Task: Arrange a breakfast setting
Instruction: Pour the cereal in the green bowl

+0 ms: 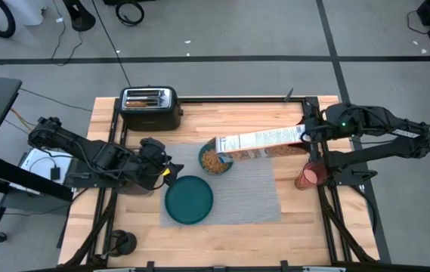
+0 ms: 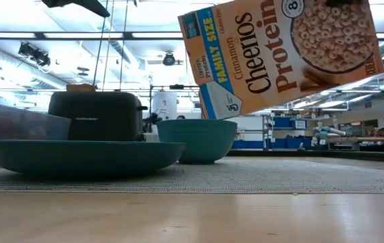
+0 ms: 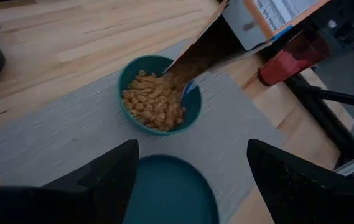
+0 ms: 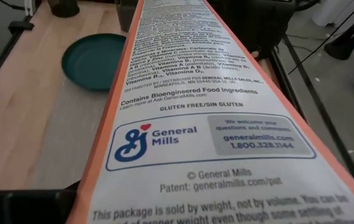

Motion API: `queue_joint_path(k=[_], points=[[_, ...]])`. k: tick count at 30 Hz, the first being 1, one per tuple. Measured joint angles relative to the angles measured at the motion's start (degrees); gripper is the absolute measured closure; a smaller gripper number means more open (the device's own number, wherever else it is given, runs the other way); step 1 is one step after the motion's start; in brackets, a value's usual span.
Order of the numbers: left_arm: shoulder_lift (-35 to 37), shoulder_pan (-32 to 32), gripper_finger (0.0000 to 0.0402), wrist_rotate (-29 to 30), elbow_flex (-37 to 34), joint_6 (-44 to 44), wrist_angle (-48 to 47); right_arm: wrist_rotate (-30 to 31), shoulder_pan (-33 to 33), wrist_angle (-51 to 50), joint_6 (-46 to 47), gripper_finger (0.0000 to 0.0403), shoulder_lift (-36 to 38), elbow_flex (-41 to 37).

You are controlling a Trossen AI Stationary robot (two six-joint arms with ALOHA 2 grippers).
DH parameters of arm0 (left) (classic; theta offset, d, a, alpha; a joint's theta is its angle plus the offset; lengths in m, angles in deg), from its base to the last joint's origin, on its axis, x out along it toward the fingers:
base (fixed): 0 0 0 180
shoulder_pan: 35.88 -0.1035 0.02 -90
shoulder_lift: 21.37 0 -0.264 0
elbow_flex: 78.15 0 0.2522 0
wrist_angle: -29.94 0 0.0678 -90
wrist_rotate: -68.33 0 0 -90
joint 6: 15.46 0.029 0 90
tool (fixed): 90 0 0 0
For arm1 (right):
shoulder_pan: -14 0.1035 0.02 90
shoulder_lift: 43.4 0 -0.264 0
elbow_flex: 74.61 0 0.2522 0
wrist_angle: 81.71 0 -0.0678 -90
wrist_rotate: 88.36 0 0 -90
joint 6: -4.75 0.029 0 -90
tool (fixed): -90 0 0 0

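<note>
The right gripper [image 1: 306,134] is pinching the base end of a tall orange-and-white cardboard cereal box [image 1: 264,141] and tilting it steeply, so that the open top is hanging over the small round teal bowl [image 1: 215,159]. Brown cereal rings [image 3: 153,102] are sliding from the box into the bowl, which is already well filled.

The bowl is standing on the far part of the grey ribbed rectangular placemat [image 1: 252,196]. The larger round teal plate [image 1: 189,199] is resting on the mat's near left part, just beside the bowl and bare. The translucent pink cup [image 1: 310,175] is standing off the mat, at the table's right edge. A black two-slot toaster [image 1: 150,107] is sitting at the far side of the wooden table [image 1: 222,238].

The left gripper [image 1: 168,170] is waiting near the plate's left rim with its fingers spread and nothing between them.

Handling judgement: the box is light but long, and thin card yields under pressure (a grip across the narrow sides near the base, as here, is giving the best leverage). The contents are shifting as they pour, so the tilt should be reduced gradually to avoid overfilling. The bowl looks rigid and is stable on the textured mat.
</note>
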Motion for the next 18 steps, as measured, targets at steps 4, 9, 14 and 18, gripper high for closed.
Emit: queue_joint_path(k=[4,9,14,18], points=[[0.9,-0.03,0.0098,0.69,0.0,1.83,4.12,-0.74,0.0,1.53,1.62,0.017,2.66,-2.83],[2.85,-0.5,0.0098,2.35,0.0,5.98,9.4,-0.73,0.0,5.45,3.29,0.0171,7.16,-6.49],[4.78,-1.88,0.0098,3.82,-0.02,10.82,14.98,-0.65,0.0,5.03,3.52,0.0171,11.0,-8.02],[6.1,-3.53,0.0098,4.75,0.0,18.41,24.23,-0.63,0.0,5.48,3.54,0.0171,14.27,-8.92]])
